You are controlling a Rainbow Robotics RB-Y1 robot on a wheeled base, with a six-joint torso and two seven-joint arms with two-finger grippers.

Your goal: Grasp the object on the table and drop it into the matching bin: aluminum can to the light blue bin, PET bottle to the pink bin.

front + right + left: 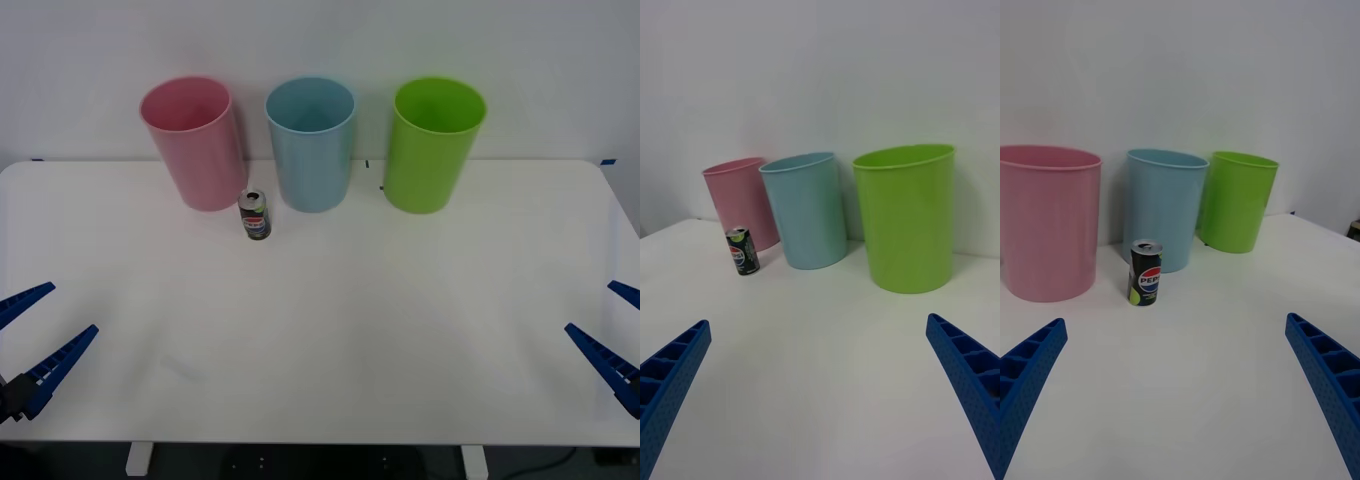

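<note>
- Three tall plastic bins are lined up at the far edge of the table (330, 340), against a pale wall: the pink bin (193, 142) toward the robot's left, the light blue bin (312, 143) in the middle, and a lime green bin (434, 144) toward the right.
- All three bins are seen standing upright with open mouths; what can be seen of their insides from the front view shows only bare plastic, though the bottoms cannot be fully made out.
- One aluminum can (255, 215) is pictured, upright on the tabletop, just in front of the gap between the pink and light blue bins and near both; whether it touches either cannot be told.
- The can's silver top faces up and its red-white-blue round logo is turned toward the robot; it is far shorter than the bins beside it.
- Two grippers are counted. The left gripper (32, 335) is held well above the near left corner of the table, its blue ribbed fingers (1028, 367) spread wide and released, nothing between them.
- The right gripper (612, 330) is held at the near right edge of the table, its fingers (970, 375) likewise parted and gripping nothing.
- Both grippers are well apart from the can and from the bins.
- From the left wrist view the can (1145, 272) is seen closest to the pink bin (1046, 221) and light blue bin (1163, 206).
</note>
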